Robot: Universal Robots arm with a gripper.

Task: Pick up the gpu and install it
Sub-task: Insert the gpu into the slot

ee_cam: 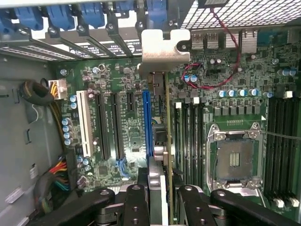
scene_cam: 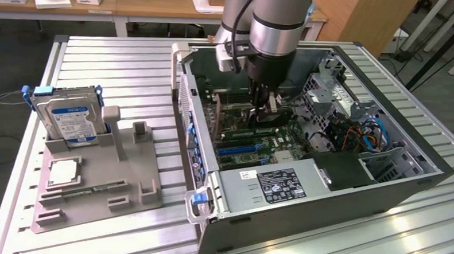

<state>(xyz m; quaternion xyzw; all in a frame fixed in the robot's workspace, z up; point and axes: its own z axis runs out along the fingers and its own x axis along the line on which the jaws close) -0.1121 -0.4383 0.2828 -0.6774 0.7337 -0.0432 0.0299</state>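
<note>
My gripper [scene_cam: 270, 113] reaches down into the open computer case [scene_cam: 300, 216], just over the motherboard. In the wrist view the gpu [ee_cam: 166, 117] appears edge-on as a thin board running away from the gripper [ee_cam: 160, 190], which is shut on its near end. Its silvery end bracket [ee_cam: 162, 47] sits at the case's rear slot openings. The card stands upright over the expansion slots, beside the blue slot [ee_cam: 146, 122]. Whether its edge is seated in a slot I cannot tell.
The motherboard [ee_cam: 113, 141] carries an open CPU socket [ee_cam: 235, 157], memory slots and a red cable [ee_cam: 211, 80] close to the card. Outside the case, a grey fixture [scene_cam: 129, 174] holds a hard drive [scene_cam: 68, 117], a CPU chip [scene_cam: 62, 171] and a memory stick [scene_cam: 94, 190].
</note>
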